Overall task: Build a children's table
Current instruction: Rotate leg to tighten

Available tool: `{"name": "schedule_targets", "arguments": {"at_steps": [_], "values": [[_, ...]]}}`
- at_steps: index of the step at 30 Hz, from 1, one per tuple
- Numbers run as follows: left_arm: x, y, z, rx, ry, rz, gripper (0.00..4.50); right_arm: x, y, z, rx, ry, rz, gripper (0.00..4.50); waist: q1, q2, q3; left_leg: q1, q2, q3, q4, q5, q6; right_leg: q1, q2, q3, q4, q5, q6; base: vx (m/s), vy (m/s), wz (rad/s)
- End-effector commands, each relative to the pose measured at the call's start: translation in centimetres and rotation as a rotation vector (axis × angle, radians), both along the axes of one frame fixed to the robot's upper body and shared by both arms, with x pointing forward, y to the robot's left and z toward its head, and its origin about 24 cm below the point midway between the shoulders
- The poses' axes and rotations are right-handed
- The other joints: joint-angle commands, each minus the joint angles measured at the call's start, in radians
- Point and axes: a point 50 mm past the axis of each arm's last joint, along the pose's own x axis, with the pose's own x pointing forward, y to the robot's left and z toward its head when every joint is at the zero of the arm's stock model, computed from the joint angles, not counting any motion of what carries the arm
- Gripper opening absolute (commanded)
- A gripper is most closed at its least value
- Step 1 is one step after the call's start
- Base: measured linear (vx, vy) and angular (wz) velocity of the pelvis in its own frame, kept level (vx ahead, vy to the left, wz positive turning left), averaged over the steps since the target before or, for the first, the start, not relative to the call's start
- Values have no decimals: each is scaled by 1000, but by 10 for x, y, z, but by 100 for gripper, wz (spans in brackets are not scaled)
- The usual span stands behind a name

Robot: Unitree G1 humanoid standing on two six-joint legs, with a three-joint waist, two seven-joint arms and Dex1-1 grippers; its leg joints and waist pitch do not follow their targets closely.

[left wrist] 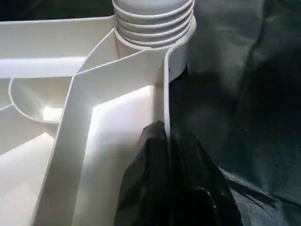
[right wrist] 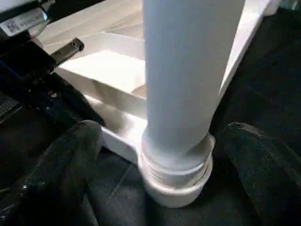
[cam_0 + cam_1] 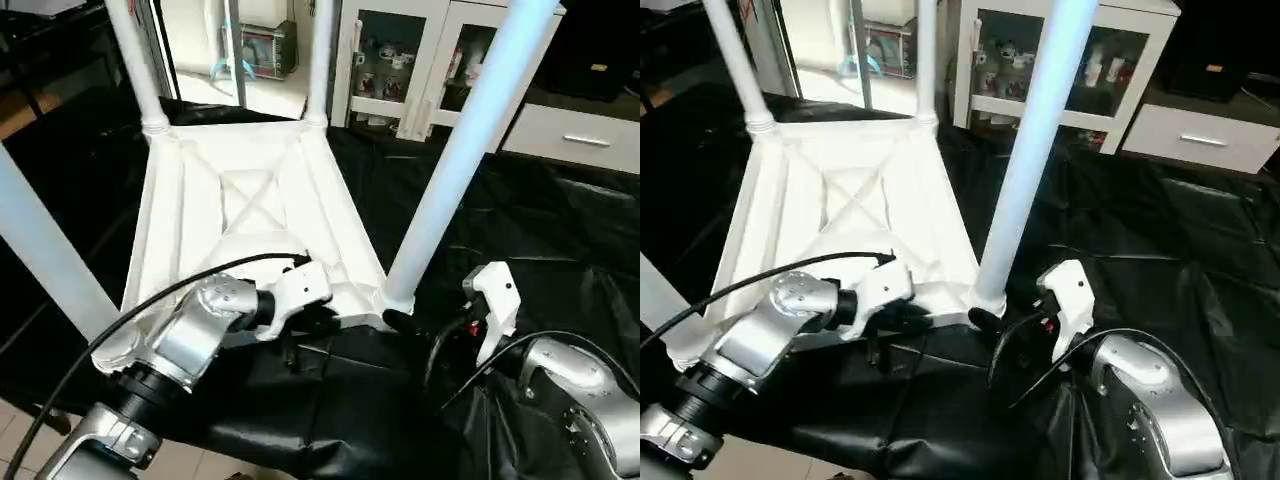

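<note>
Leg (image 3: 470, 150) tops beyond frame edge

Four tall white tapered tube legs (image 3: 470, 150) rise from the corner sockets of the upturned white plastic ribbed table top (image 3: 250, 215), fencing it at 10, 12, 3 and 8 o'clock. The near-right leg blocks the right hand (image 2: 160, 155), whose spread fingers flank its socket. Black sheeting (image 3: 540, 230) toward 2 o'clock lies open.
</note>
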Motion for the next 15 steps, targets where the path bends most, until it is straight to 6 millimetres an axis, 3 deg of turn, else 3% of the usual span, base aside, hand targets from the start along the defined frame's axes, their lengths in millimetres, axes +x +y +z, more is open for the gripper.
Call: {"name": "schedule_targets", "arguments": {"at_steps": [1, 3, 5, 10, 11, 12, 15], "values": [[-11, -3, -13, 12, 71, -60, 4, 6, -5, 5, -18, -28, 14, 450, -7, -1, -45, 10, 66, -24, -81, -152, 23, 33, -72, 46, -66, -75, -225, 0, 0, 0], [-13, -3, -14, 14, 76, -70, 4, 8, -5, 6, -24, -32, 20, 450, -7, 1, -44, 11, 66, -24, -81, -156, 23, 33, -73, 46, -67, -83, -228, 0, 0, 0], [-16, -3, -16, 21, 85, -93, 4, 19, -12, 11, -57, -54, 30, 450, -8, -8, -46, 9, 66, -23, -79, -136, 30, 35, -74, 46, -63, -74, -234, 0, 0, 0], [-15, -3, -15, 19, 81, -90, 4, 21, -16, 11, -89, -45, 103, 450, -3, -9, -47, 9, 66, -20, -74, -102, 54, 36, -74, 46, -61, -54, -235, 0, 0, 0], [-14, -3, -15, 17, 78, -89, 4, 21, -17, 10, -102, -33, 144, 450, -5, -18, -47, 9, 67, -20, -74, -95, 61, 37, -73, 45, -60, -47, -236, 0, 0, 0], [-14, -3, -15, 17, 78, -89, 4, 21, -17, 9, -104, -32, 149, 450, -4, -13, -47, 9, 67, -20, -74, -102, 65, 36, -75, 44, -62, -62, -241, 0, 0, 0], [-13, -3, -14, 18, 72, -90, 0, 23, -18, 7, -117, -11, 213, 422, -6, -17, -46, 8, 67, -20, -73, -111, 68, 36, -76, 44, -63, -90, -243, 0, 0, 0]]}}
